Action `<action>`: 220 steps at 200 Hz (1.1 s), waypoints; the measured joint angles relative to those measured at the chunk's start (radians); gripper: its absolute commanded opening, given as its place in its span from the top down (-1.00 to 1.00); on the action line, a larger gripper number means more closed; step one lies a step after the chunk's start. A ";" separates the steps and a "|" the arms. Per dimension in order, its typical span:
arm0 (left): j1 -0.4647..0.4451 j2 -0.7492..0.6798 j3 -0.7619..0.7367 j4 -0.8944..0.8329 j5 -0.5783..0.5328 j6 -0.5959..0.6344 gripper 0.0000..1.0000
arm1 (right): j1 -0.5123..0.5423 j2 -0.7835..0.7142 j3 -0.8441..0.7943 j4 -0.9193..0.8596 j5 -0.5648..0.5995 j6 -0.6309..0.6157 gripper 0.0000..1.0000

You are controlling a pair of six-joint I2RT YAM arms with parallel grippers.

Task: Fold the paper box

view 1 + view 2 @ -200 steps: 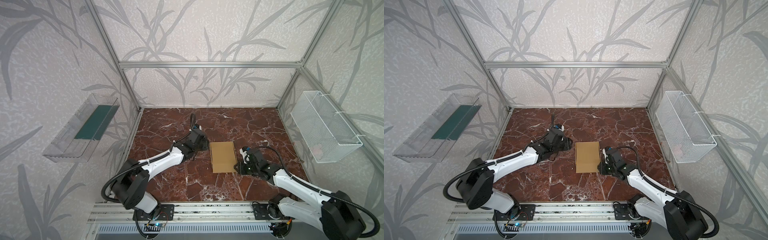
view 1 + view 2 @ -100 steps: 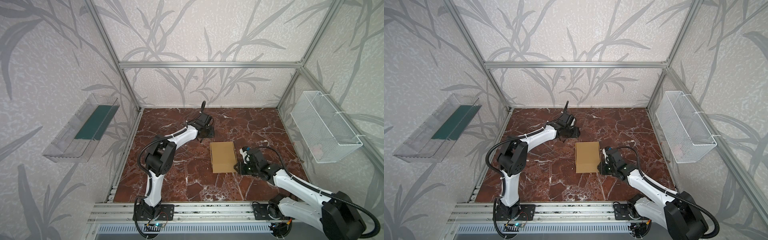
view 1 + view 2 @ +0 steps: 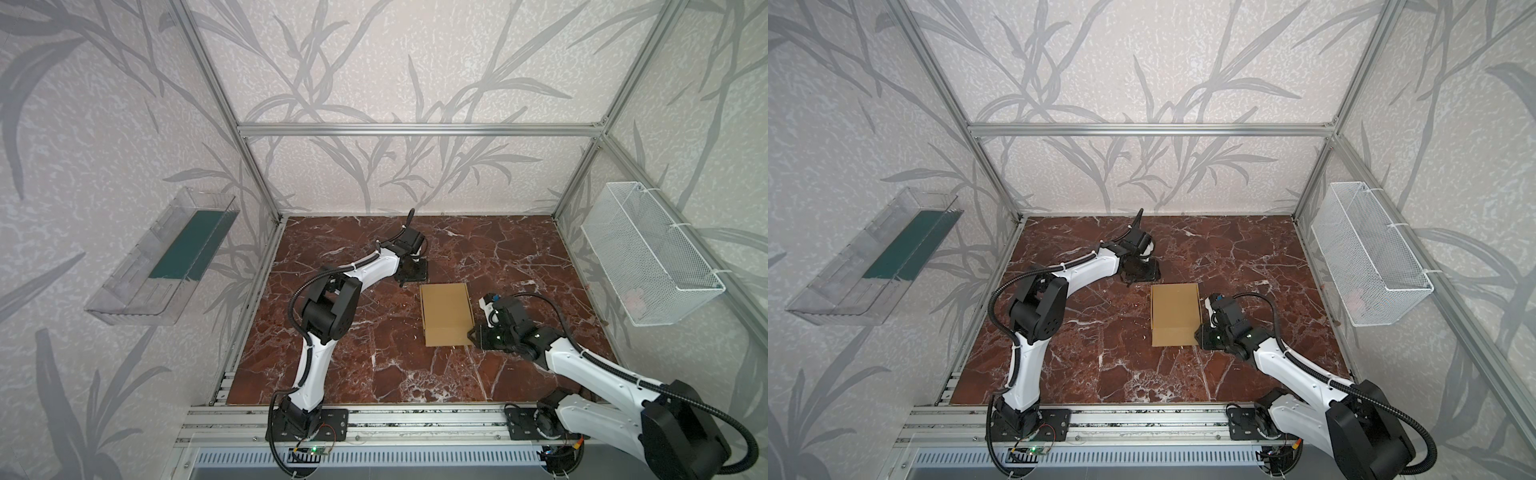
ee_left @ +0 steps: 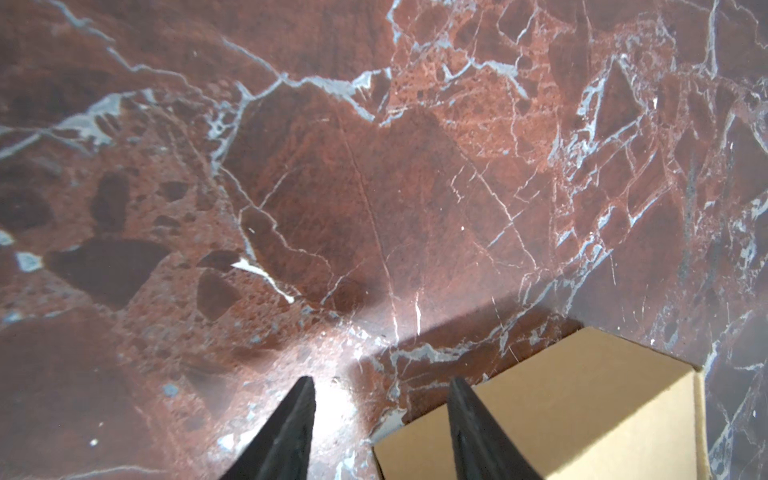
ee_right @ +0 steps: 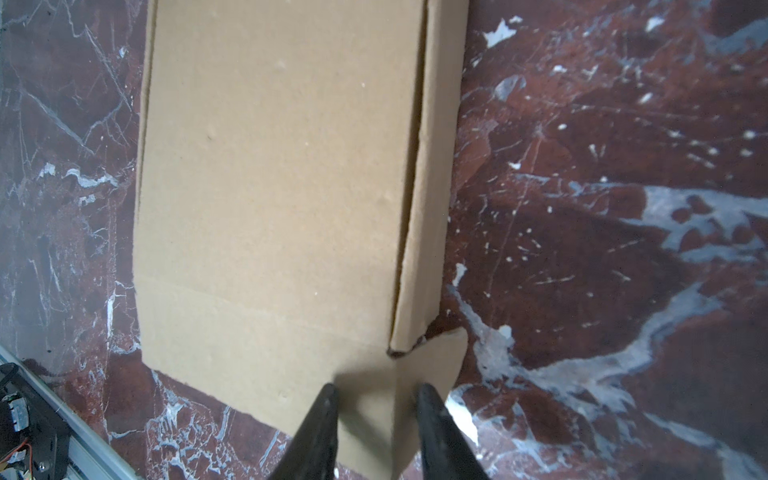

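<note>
The paper box [image 3: 445,311] [image 3: 1174,311], plain tan cardboard, lies flat in the middle of the marble table in both top views. My left gripper [image 3: 413,275] [image 3: 1140,276] hangs just past the box's far left corner. In the left wrist view it [image 4: 380,380] stands open; a corner of the box [image 4: 582,411] shows behind one finger, with nothing held. My right gripper [image 3: 473,334] [image 3: 1199,334] is at the near right corner. In the right wrist view its jaws [image 5: 376,388] stand apart over the box's corner flap [image 5: 432,357].
A clear plastic tray [image 3: 166,257] hangs on the left wall and a white wire basket [image 3: 648,257] on the right wall. An aluminium rail [image 3: 415,419] carries both arm bases along the front edge. Frame posts stand at the back corners.
My left arm has lowered its gripper and swung it from the box's left side to its far left corner. The right arm and the box have not moved.
</note>
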 measured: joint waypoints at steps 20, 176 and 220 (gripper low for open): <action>0.000 0.000 0.000 0.001 0.011 0.001 -0.07 | 0.000 0.002 0.000 0.001 0.000 0.000 0.33; -0.001 0.000 -0.061 0.004 0.043 0.003 -0.06 | 0.000 0.003 0.000 0.024 -0.011 0.020 0.37; -0.002 0.000 -0.066 0.005 0.044 0.003 -0.06 | 0.000 0.003 -0.006 0.044 -0.016 0.023 0.40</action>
